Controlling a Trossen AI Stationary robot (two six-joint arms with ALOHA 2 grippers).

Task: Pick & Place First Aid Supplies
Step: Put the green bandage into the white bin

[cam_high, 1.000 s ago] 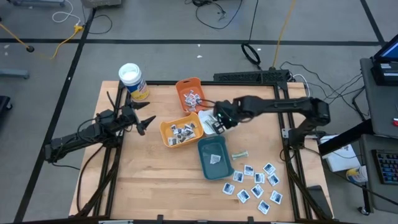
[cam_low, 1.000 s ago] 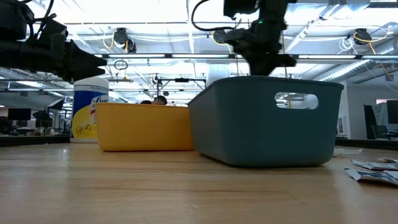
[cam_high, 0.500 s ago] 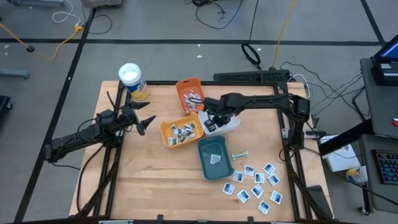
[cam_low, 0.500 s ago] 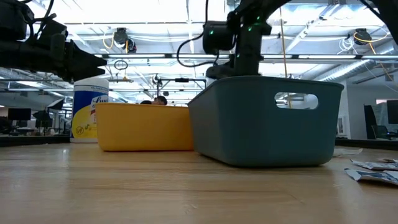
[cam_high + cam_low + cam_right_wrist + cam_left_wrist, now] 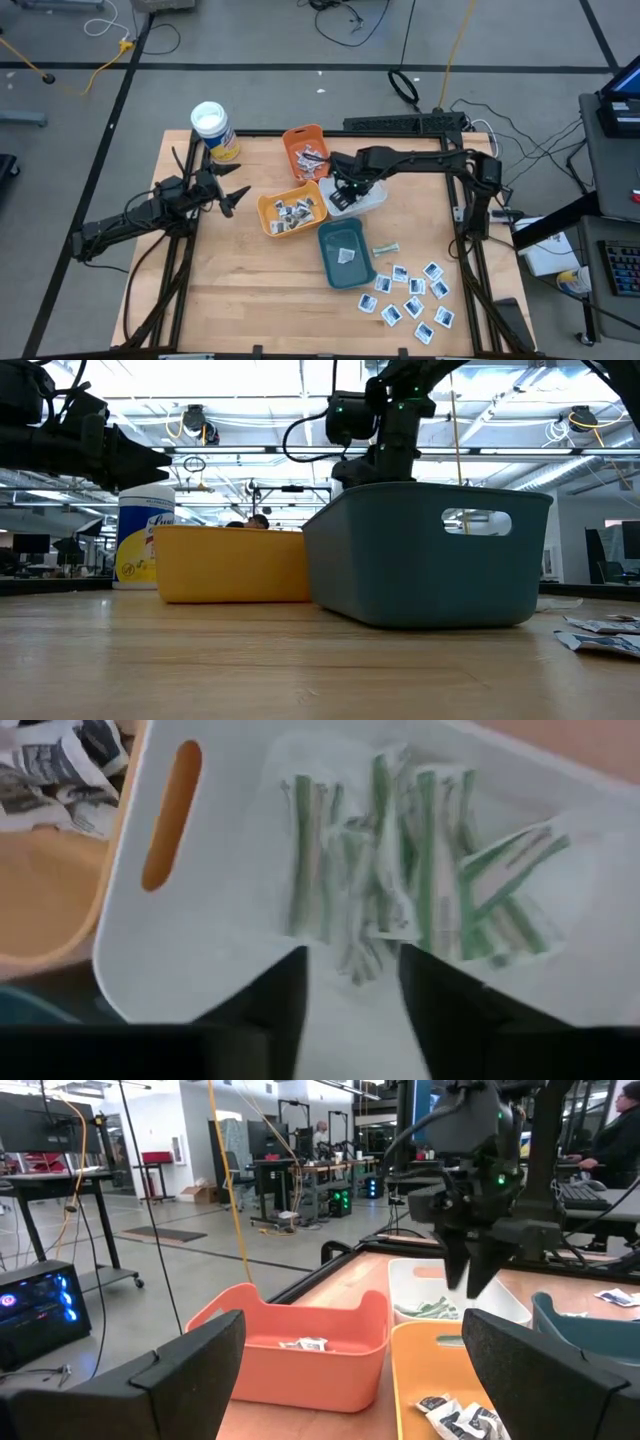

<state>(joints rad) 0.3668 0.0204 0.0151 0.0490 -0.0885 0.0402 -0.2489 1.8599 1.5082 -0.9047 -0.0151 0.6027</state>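
Note:
The first aid supplies show as pale green strips (image 5: 400, 900) lying in the white tray (image 5: 366, 198), printed sachets in the yellow tray (image 5: 292, 210) and orange tray (image 5: 305, 150), and loose sachets (image 5: 410, 295) on the wood at the near right. One sachet lies in the teal tray (image 5: 345, 252). My right gripper (image 5: 355, 990) hangs just above the white tray, pointing steeply down, open, with nothing between its fingers. My left gripper (image 5: 235, 195) waits at the table's left, level and open.
A white-lidded canister (image 5: 213, 130) stands at the far left corner. One green strip (image 5: 386, 247) lies on the table right of the teal tray. The four trays crowd the table's middle. In the low view the teal tray (image 5: 430, 550) hides my right gripper's fingertips.
My right gripper has gone toward the table's left edge and down, ending low over the white tray. It has hardly moved in the last half second.

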